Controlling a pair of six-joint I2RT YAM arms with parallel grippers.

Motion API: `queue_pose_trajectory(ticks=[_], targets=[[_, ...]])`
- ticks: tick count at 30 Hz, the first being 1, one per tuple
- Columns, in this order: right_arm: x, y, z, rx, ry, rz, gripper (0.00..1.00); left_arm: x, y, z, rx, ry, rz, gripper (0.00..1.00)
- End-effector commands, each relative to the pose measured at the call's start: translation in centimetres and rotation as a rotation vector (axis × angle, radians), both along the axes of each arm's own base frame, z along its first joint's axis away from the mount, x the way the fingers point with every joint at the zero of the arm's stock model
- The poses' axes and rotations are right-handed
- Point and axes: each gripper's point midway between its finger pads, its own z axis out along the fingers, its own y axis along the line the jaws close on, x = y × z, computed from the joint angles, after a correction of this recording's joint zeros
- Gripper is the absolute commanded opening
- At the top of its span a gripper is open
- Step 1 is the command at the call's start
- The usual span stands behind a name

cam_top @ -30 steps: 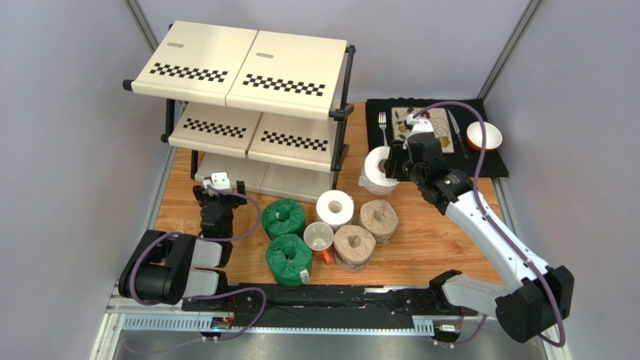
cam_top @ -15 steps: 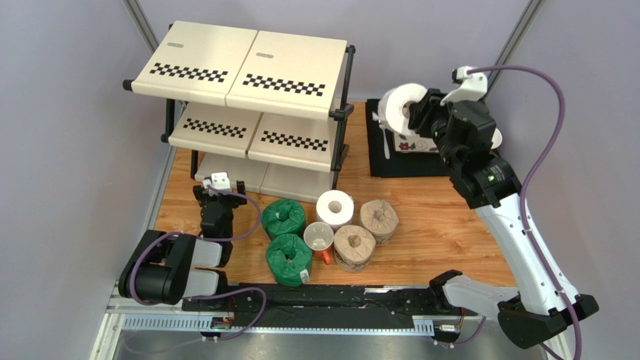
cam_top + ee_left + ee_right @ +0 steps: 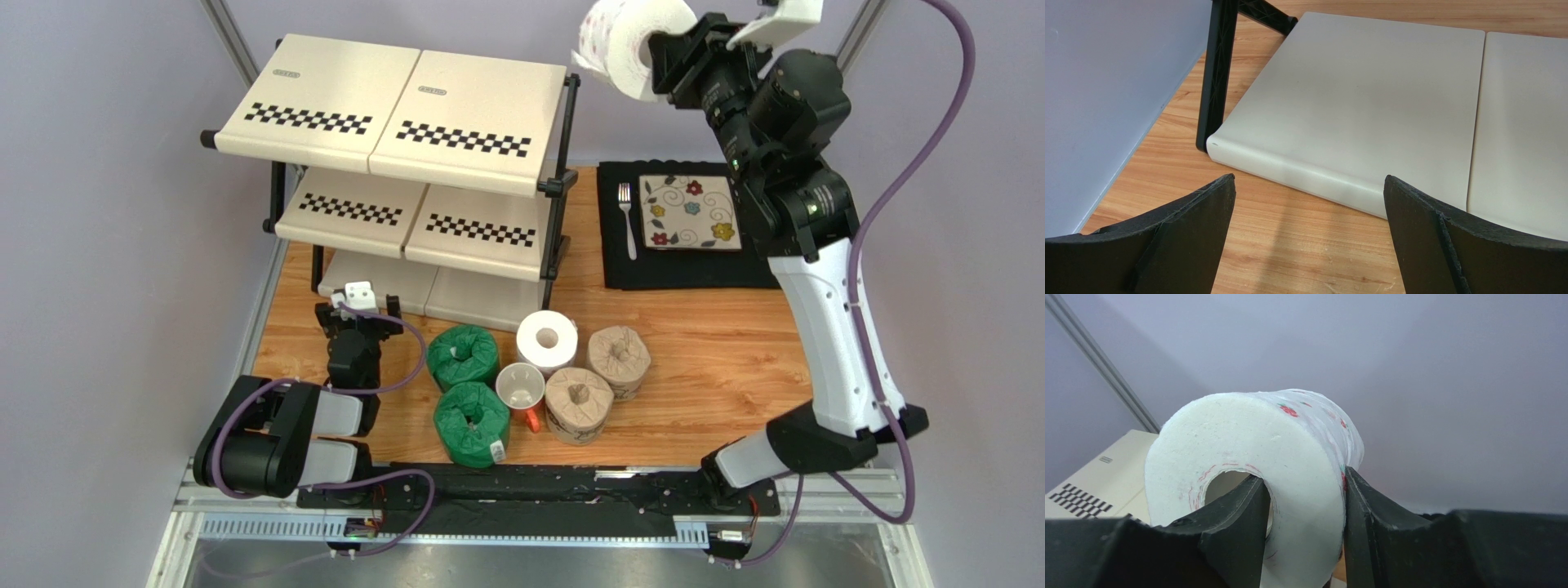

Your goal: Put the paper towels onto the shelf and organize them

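Note:
My right gripper is shut on a white paper towel roll with red floral print, one finger in its core and one on its outer wall. It holds the roll high in the air, just right of the top tier of the shelf. Five more rolls stand on the table in front of the shelf: a white one, two green and two tan. My left gripper is open and empty, low over the wood before the bottom shelf.
A white mug with a red handle sits among the rolls. At the back right lies a black placemat with a floral plate and a fork. Grey walls close in both sides.
My right arm has lifted the white roll from the table beside the placemat, up and back to the height of the shelf's top right corner. The left arm has not moved.

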Motion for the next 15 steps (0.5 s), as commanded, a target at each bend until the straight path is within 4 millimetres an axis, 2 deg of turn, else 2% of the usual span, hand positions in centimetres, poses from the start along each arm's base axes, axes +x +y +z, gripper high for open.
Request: queue_pose_trajectory(ticks=[1,7,12,15], targets=[[-0.3,4.0,4.7,0.014,-0.152,0.182,0.24,-7.3,1.0,-7.2,0.024,0.204,-0.004,0.99],[-1.0,9.3,5.4,-0.003,-0.230,0.377,0.24,-7.3,1.0,-7.2,0.024,0.204,-0.004,0.99],[-1.5,13.3,4.3,-0.039,-0.226,0.493,0.24,-7.3,1.0,-7.2,0.024,0.204,-0.004,0.99],[-1.9,14.7,4.0,-0.055,-0.229,0.527,0.24,-7.2,1.0,-7.2,0.023,0.202,-0.004,0.99]])
